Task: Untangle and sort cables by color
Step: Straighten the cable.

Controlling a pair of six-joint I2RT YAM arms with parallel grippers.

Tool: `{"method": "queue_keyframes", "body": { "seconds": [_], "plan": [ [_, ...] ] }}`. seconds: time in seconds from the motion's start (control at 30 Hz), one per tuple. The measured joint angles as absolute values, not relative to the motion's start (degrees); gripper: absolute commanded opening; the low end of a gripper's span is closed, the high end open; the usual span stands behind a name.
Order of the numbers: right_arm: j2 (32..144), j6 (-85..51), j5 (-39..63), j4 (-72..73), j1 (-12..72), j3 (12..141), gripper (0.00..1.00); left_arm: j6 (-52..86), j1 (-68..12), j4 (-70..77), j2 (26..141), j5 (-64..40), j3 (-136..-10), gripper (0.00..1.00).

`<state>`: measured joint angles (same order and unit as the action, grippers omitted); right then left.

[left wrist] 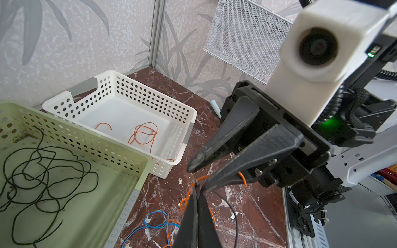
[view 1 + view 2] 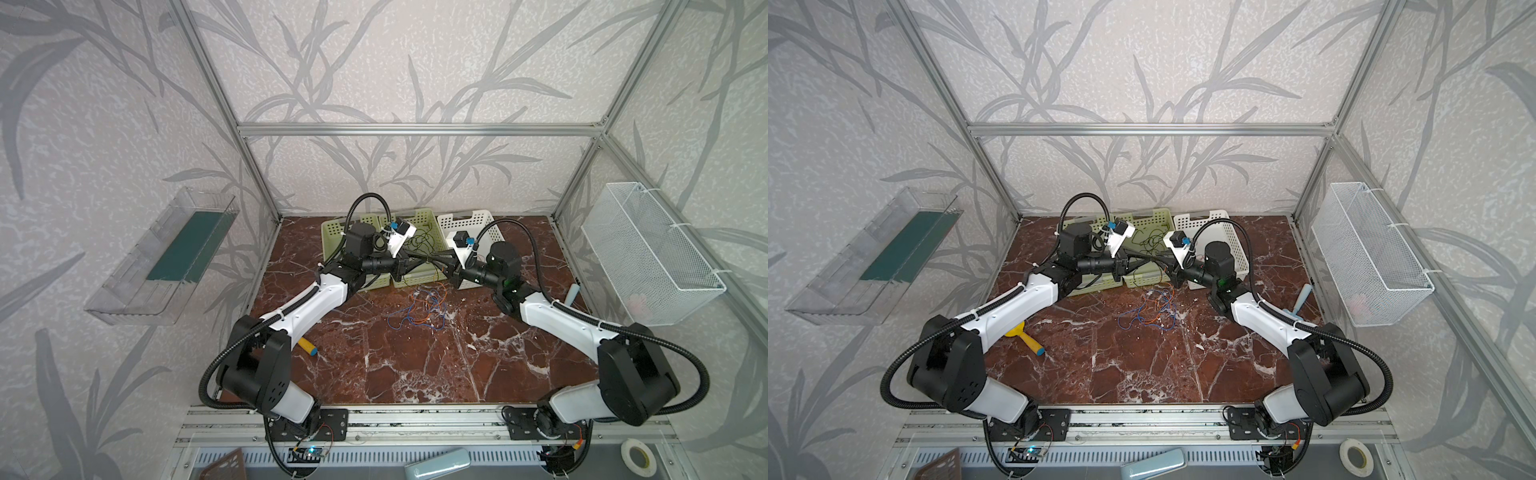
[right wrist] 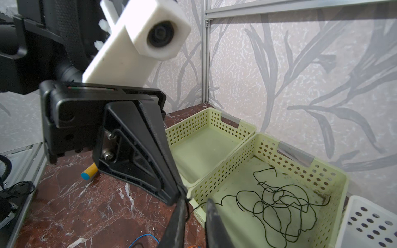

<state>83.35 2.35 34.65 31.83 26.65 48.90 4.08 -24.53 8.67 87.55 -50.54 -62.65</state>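
There are two black claws, the left claw and the right claw. Beyond them stand three perforated plastic baskets: two pale green baskets and one white basket, which holds two orange cable pieces. One orange cable reaches the left claw's tip. Below the claws, the blue-and-orange cable tangle is too knotted to count.

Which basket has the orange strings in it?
The white basket, holding orange cables. The middle green basket holds dark cable; the end green basket looks empty.
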Motion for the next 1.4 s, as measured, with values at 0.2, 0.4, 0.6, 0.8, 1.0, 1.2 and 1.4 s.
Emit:
{"method": "queue_keyframes", "body": {
  "seconds": [0.2, 0.4, 0.6, 0.8, 1.0, 1.2, 1.4],
  "plan": [
    [83.64, 1.32, 37.32, 31.75, 25.82, 48.9, 0.16, 3.27, -24.53, 7.84, 87.55, -51.03, -62.85, 0.0],
    [84.31, 0.34, 39.77, 31.68, 25.8, 49.15, 0.0, 3.01, -24.53, 7.75, 87.55, -51.35, -62.92, 0.0],
    [85.47, -0.36, 41.08, 31.31, 25.8, 50.0, 0.09, 2.94, -24.53, 7.73, 87.53, -51.44, -62.92, 0.0],
    [86.11, -1.26, 42.57, 30.74, 25.43, 50.92, 0.18, 2.68, -24.49, 7.75, 87.5, -51.72, -62.92, 0.0],
    [86.89, -2.37, 44.69, 30.55, 24.97, 51.79, 0.18, 2.35, -24.36, 7.92, 87.39, -52.16, -62.92, 0.0],
    [88.6, -5.5, 49.65, 32.93, 24.29, 52.56, 0.0, 2.37, -24.18, 8.75, 87.11, -52.38, -62.85, 0.0],
    [89.01, -7.16, 50.87, 34.89, 23.14, 52.36, 0.0, 2.31, -24.25, 9.37, 86.91, -52.45, -62.83, 0.0]
  ]
}}
